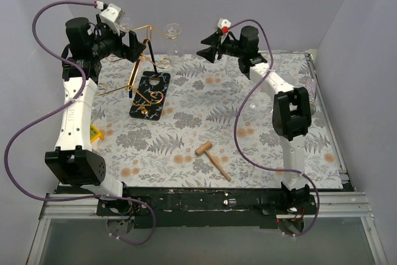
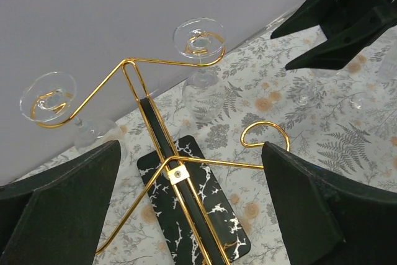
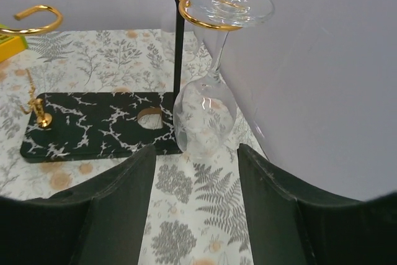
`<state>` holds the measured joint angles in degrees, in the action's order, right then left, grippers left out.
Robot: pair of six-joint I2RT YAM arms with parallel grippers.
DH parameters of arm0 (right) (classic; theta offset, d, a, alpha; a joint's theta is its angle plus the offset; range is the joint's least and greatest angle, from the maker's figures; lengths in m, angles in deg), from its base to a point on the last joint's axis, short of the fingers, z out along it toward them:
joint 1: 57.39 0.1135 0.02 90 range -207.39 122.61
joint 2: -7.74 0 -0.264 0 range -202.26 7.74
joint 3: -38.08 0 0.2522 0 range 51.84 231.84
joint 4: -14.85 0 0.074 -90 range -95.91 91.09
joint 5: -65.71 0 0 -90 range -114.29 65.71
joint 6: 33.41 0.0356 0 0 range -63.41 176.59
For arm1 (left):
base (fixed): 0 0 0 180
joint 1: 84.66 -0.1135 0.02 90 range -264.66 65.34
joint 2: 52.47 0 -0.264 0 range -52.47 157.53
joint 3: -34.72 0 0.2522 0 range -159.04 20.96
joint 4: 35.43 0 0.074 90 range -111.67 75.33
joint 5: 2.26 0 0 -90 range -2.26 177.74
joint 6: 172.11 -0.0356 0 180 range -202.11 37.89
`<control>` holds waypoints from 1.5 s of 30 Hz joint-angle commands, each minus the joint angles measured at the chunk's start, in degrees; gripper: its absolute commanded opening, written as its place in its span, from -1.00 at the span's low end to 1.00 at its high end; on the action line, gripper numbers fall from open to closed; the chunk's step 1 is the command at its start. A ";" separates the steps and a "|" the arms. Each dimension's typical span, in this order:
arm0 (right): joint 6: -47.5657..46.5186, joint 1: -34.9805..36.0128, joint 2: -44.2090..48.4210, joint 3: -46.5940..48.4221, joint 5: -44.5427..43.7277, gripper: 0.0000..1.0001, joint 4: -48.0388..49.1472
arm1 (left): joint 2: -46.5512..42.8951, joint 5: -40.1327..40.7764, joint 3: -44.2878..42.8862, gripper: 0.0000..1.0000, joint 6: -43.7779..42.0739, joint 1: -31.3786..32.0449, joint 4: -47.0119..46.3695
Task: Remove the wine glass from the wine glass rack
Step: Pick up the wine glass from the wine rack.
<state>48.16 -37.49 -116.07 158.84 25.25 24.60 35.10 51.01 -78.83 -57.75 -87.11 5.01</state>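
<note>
Grey walls (image 3: 322, 91) close in a table laid with a fern-print cloth (image 3: 198, 215). The right gripper (image 3: 195, 153) has its fingers (image 3: 118, 209) spread, with nothing between them. Straight ahead of the gap, well past the fingertips, the wine glass (image 3: 205, 113) hangs upside down. Its foot rests on a gold scroll above and its bowl is about level with the jaws. No finger touches the bowl. Beyond the glass and to this gripper's left stands the wine glass rack (image 3: 179, 60), its marbled base (image 3: 93, 122) flat on the cloth.

The left gripper (image 2: 189, 153) is spread wide too. The rack's wires lie ahead of its gap, and no pad is seen pressing on them. A second glass (image 2: 48, 97) hangs up and to its left.

Nothing appears to steady the rack, so the main risk is dragging it. If the foot catches on the scroll during the pull, the light stand could tip and shake the second glass loose. Closing on the round bowl could also squeeze it out of the jaws or crack it. The thin stem could snap if it is levered sideways.
</note>
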 commanded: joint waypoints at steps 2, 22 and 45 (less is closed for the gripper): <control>4.29 4.26 -6.79 7.69 -5.67 0.21 14.88 | -1.26 3.16 -2.43 0.96 -0.90 0.00 2.59; 4.82 11.47 -23.67 22.72 -27.56 0.14 18.33 | -3.72 0.78 -0.41 0.96 4.82 0.44 5.67; 7.55 14.11 -27.54 27.47 -34.77 -0.19 20.00 | -0.38 0.96 -2.78 0.96 6.49 0.44 7.69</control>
<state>54.83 -24.09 -142.10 183.43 -7.95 41.58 34.60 51.78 -79.62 -51.57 -86.90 11.81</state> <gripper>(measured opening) 0.440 0.981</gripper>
